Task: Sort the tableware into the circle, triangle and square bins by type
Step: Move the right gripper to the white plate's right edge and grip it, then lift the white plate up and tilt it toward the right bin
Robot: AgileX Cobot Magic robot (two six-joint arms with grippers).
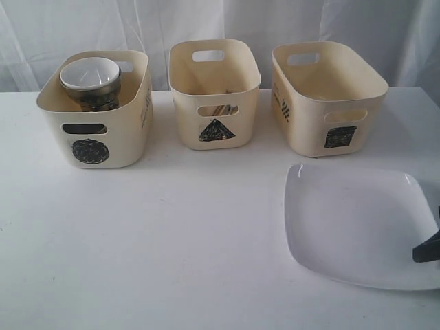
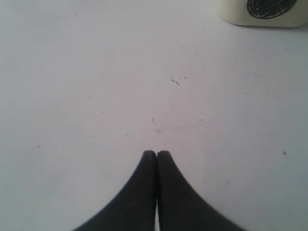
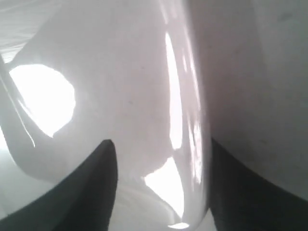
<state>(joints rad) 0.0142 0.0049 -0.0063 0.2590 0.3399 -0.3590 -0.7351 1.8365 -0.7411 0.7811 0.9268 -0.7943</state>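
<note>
A large white square plate (image 1: 357, 223) lies flat on the table at the front right. My right gripper (image 1: 427, 250) shows only as a dark finger at the plate's right edge. In the right wrist view, the right gripper (image 3: 161, 144) is open and straddles the plate's glossy rim (image 3: 195, 120), with a gap on one side. The circle bin (image 1: 96, 130) holds a white bowl (image 1: 89, 72) stacked on steel ware (image 1: 96, 96). Wooden sticks show through the cutout of the triangle bin (image 1: 214, 93). The square bin (image 1: 328, 96) stands at the right. My left gripper (image 2: 157, 153) is shut and empty over bare table.
The white table (image 1: 172, 240) runs to a white curtain (image 1: 206, 20) behind the bins. The circle bin's lower corner (image 2: 264, 12) shows in the left wrist view, well away from the left gripper.
</note>
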